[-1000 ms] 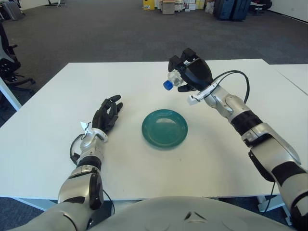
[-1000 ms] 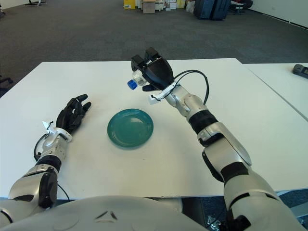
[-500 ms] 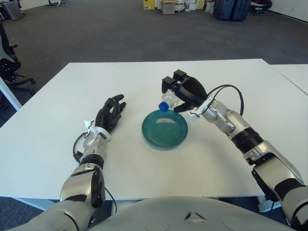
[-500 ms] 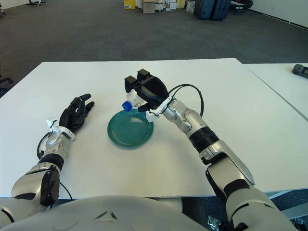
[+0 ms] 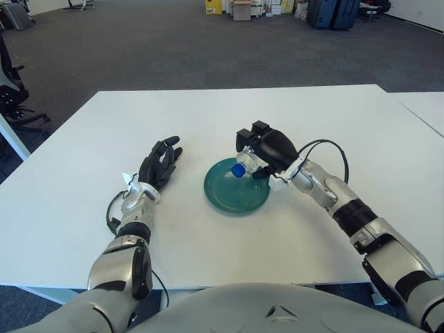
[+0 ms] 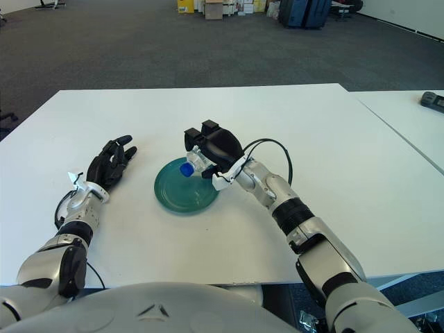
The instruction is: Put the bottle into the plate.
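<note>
A round teal plate lies on the white table in front of me. My right hand hovers low over the plate's far right part, shut on a small clear bottle with a blue cap. The bottle lies almost level, cap pointing left over the plate. Most of its body is hidden inside the fingers. I cannot tell whether it touches the plate. My left hand shows to the left of the plate, fingers spread, holding nothing.
A second white table stands to the right, with a dark object on it. Office chairs are at the far left. Boxes and cases line the far end of the carpeted floor.
My right hand has come down and toward me with the bottle, from high behind the plate to just over it. The left hand has barely moved.
</note>
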Controlling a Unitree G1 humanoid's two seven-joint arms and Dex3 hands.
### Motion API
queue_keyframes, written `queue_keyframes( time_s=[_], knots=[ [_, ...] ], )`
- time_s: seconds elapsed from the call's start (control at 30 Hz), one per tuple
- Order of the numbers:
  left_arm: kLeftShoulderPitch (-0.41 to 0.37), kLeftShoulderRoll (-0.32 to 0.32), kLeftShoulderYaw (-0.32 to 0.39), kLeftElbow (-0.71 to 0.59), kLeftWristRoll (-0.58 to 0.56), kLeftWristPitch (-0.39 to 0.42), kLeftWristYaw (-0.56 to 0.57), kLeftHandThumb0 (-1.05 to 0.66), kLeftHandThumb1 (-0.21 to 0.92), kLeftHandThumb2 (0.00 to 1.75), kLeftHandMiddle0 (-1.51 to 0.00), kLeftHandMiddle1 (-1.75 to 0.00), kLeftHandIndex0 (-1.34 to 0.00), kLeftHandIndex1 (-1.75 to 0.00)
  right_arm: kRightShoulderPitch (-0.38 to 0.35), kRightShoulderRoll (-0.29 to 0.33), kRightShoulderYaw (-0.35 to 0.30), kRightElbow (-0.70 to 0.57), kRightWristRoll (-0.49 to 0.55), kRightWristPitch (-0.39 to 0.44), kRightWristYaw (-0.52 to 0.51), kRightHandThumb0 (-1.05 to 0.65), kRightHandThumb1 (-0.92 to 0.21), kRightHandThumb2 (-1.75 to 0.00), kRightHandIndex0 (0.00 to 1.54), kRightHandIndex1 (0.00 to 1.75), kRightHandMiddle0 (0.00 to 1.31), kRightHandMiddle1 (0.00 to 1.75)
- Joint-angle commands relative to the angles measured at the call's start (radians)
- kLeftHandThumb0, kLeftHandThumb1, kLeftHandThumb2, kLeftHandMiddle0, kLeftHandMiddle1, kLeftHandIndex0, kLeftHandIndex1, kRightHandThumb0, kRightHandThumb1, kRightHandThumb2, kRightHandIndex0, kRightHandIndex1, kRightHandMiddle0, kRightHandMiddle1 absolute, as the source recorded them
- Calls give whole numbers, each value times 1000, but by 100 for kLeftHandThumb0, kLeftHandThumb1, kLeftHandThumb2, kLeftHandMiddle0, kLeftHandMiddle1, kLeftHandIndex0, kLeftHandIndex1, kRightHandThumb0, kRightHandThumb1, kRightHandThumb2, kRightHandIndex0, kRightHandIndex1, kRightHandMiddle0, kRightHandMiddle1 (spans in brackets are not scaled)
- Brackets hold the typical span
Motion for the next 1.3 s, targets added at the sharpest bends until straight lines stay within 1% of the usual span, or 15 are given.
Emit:
queue_keyframes(
  time_s=[0.0, 0.2, 0.33, 0.4, 0.5, 0.77, 1.0, 1.27],
  knots=[
    [22, -10, -11, 25, 19, 44, 13, -70, 92, 59, -49, -69, -20, -105, -1, 13, -27, -42, 47, 5, 38, 0, -8, -160, 79, 175, 56, 175],
    [21, -12, -16, 19, 22, 52, 20, -69, 92, 60, -48, -67, -18, -105, 20, 37, -42, -43, 111, 4, 105, 0, -4, -164, 82, 175, 59, 175],
    [20, -13, -15, 18, 20, 58, 22, -68, 92, 60, -48, -66, -17, -106, 23, 62, -46, -14, 148, 3, 137, 0, -5, -163, 81, 175, 58, 175],
    [20, -13, -15, 18, 20, 60, 25, -68, 92, 60, -47, -65, -17, -106, 23, 76, -50, 7, 186, 0, 168, 0, -9, -159, 78, 175, 55, 175],
    [19, -13, -16, 20, 24, 60, 29, -69, 92, 60, -48, -65, -16, -106, 25, 92, -57, 36, 243, -18, 212, 0, -11, -156, 76, 174, 53, 175],
    [16, -15, -16, 25, 23, 60, 36, -69, 92, 61, -48, -64, -16, -107, 41, 122, -74, 65, 351, -48, 305, 0, -13, -153, 74, 174, 52, 175],
    [13, -18, -16, 28, 22, 60, 38, -69, 92, 61, -49, -64, -17, -107, 48, 131, -74, 62, 350, -63, 318, 0, -14, -152, 74, 173, 51, 175],
    [13, -20, -19, 30, 26, 58, 45, -69, 92, 62, -48, -63, -16, -107, 45, 140, -59, 64, 312, -58, 310, 0, -15, -152, 73, 174, 51, 175]
  ],
)
